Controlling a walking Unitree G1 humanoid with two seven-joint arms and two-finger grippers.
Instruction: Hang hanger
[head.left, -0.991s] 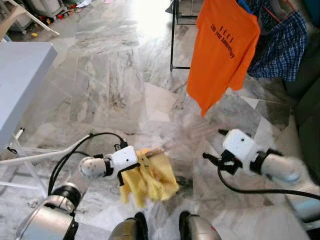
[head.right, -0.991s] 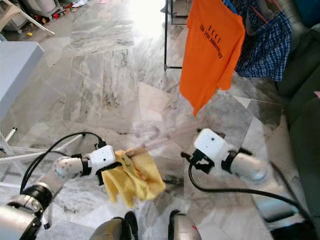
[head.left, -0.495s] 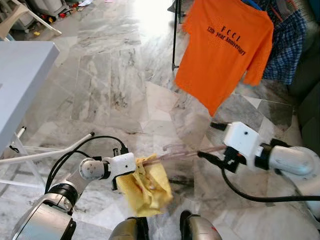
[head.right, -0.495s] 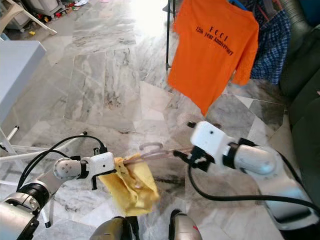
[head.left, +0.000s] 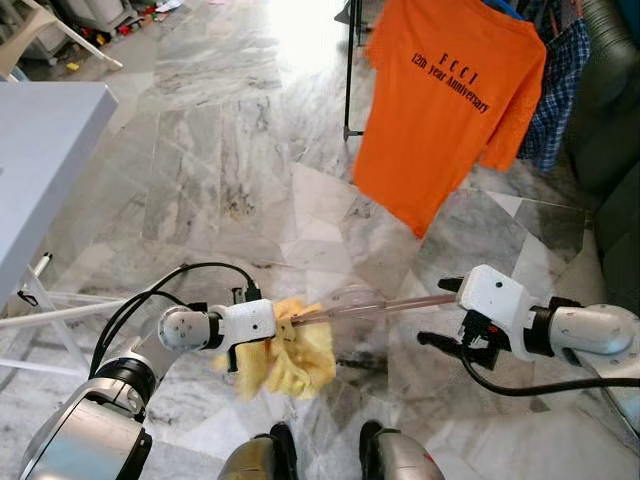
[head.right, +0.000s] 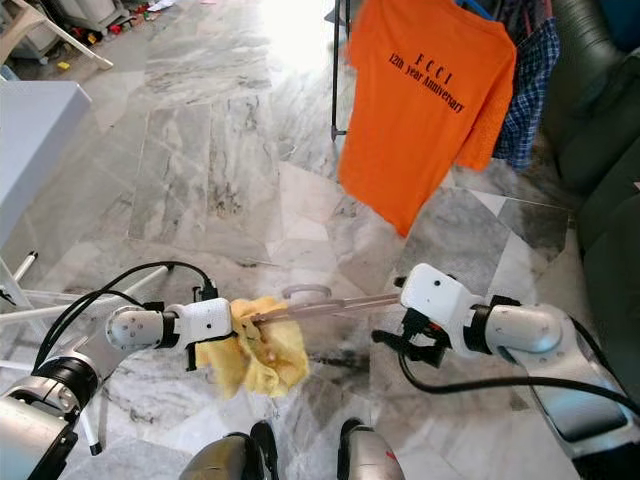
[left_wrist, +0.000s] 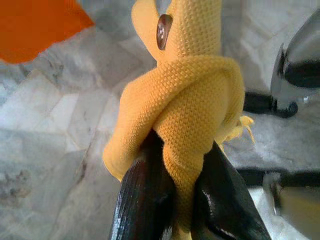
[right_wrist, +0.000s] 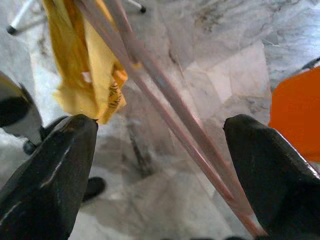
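A clear pinkish hanger (head.left: 380, 306) spans the gap between my two arms, low over the marble floor. A bunched yellow garment (head.left: 290, 355) with a brown button hangs on its left end. My left gripper (head.left: 262, 335) is shut on that yellow cloth; its black fingers (left_wrist: 145, 200) pinch a fold. At the hanger's other end my right gripper (head.left: 443, 312) is open, with the hanger's bars (right_wrist: 165, 85) running between its wide-spread fingers (right_wrist: 55, 175). I cannot tell whether the bars touch a finger.
An orange T-shirt (head.left: 450, 100) hangs from a black rack (head.left: 348, 70) ahead to the right, with a blue plaid garment (head.left: 555, 90) behind it. A dark sofa (head.left: 610, 110) stands at the right, a grey table (head.left: 40, 170) at the left. White tubes (head.left: 90, 310) are the table's legs.
My right gripper has drawn back a little to the right along the hanger. The yellow garment now sits bunched closer to my left gripper.
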